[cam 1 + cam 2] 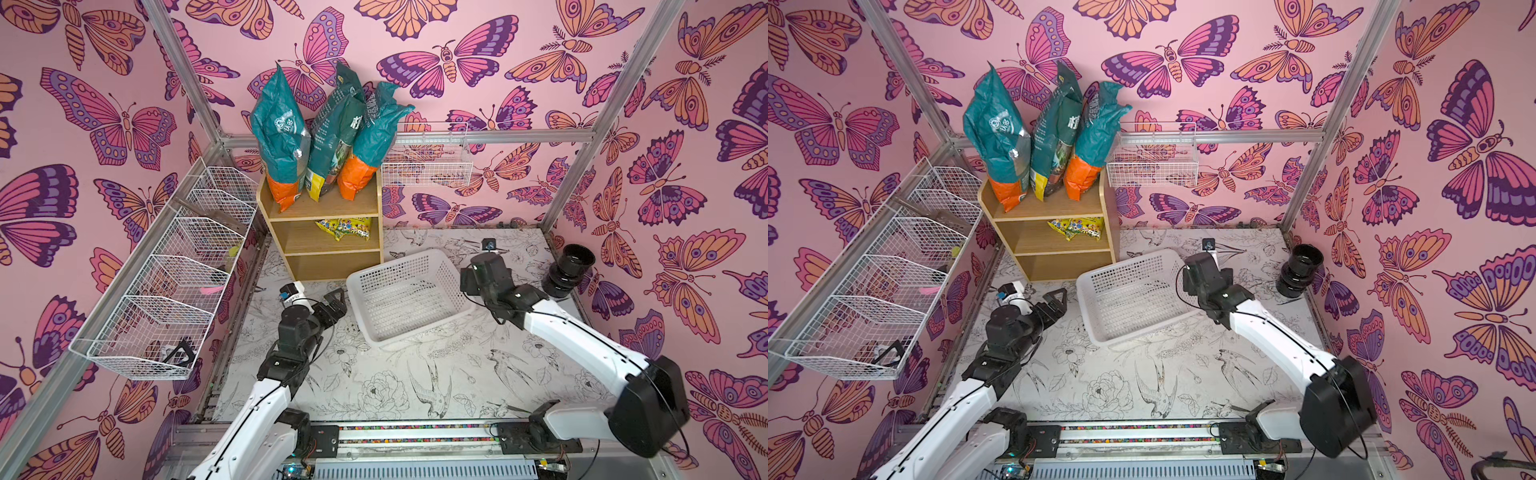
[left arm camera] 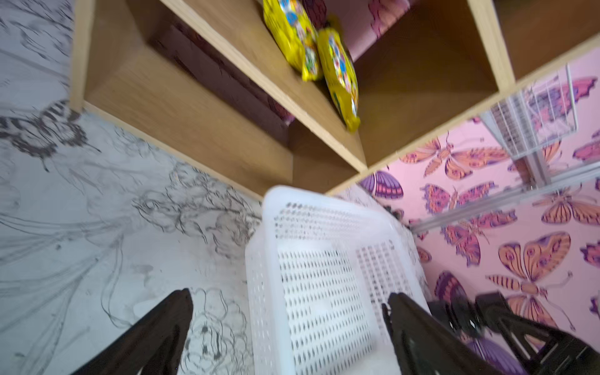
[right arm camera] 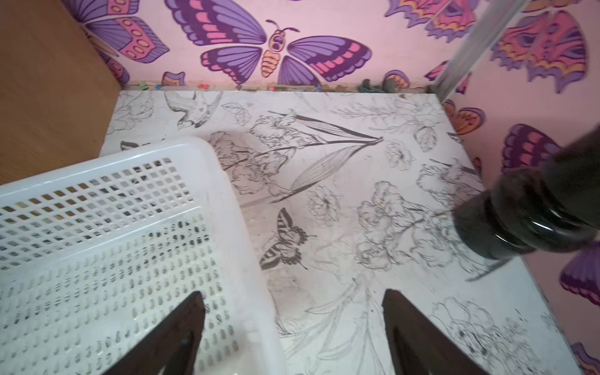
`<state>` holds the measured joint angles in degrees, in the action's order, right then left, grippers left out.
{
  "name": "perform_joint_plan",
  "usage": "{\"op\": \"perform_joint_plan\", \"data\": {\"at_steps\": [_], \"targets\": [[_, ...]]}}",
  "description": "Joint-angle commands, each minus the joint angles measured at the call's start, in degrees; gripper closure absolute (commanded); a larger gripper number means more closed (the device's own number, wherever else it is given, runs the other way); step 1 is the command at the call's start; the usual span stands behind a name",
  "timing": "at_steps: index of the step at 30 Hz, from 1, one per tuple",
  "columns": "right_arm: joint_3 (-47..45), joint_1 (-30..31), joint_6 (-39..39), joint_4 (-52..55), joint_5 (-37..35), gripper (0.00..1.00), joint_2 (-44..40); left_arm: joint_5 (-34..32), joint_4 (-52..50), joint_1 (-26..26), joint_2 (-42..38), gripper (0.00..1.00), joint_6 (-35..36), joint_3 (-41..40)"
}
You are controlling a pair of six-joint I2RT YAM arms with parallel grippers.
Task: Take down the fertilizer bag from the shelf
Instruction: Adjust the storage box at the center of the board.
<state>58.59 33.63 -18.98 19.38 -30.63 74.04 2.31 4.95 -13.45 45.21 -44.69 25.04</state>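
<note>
Fertilizer bags: three stood upright on the shelf top tier, leaning on each other, so pulling one could tip the rest. Left fingers were spread wide and empty, well above the table beside the white basket. Right fingers were wide and empty, above and near its right rim. The basket looked staged as the drop spot.

1. the shelf stands at the table's 11 o'clock, with the fertilizer bags packed touching on its top tier.
2. the white basket blocks the shelf's 5 o'clock side.
3. bare table lies open from 6 o'clock to the shelf front.
4. wire baskets line the 9 o'clock wall; a back-wall wire basket hangs just beside the bags at their 3 o'clock.
</note>
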Motion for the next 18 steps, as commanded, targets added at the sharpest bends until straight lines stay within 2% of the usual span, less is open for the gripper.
{"op": "perform_joint_plan", "data": {"at_steps": [1, 5, 10, 15, 18], "targets": [[-1.96, -3.28, -3.43, 1.39, 2.8, 0.13, -2.23, 3.18, -6.01, -0.56, 2.12, 0.01, -1.25, 0.8], [-3.27, -5.85, -3.69, 0.14, 10.43, 0.14, 1.23, 2.98, -5.6, -0.61, 8.27, 0.01, -0.58, 0.36], [1.13, -7.16, -2.73, 0.97, 18.17, 0.14, 10.36, 7.11, -4.01, -0.61, 15.17, 0.0, 1.28, 2.46], [5.32, -7.17, -1.95, 1.68, 20.99, 0.16, 17.79, 8.21, -2.14, -0.63, 20.88, 0.0, 2.09, 4.38], [6.01, -7.23, -2.08, 0.73, 22.61, 0.21, 20.81, 8.13, -1.9, -0.68, 22.11, 0.0, 2.16, 5.2]]}}
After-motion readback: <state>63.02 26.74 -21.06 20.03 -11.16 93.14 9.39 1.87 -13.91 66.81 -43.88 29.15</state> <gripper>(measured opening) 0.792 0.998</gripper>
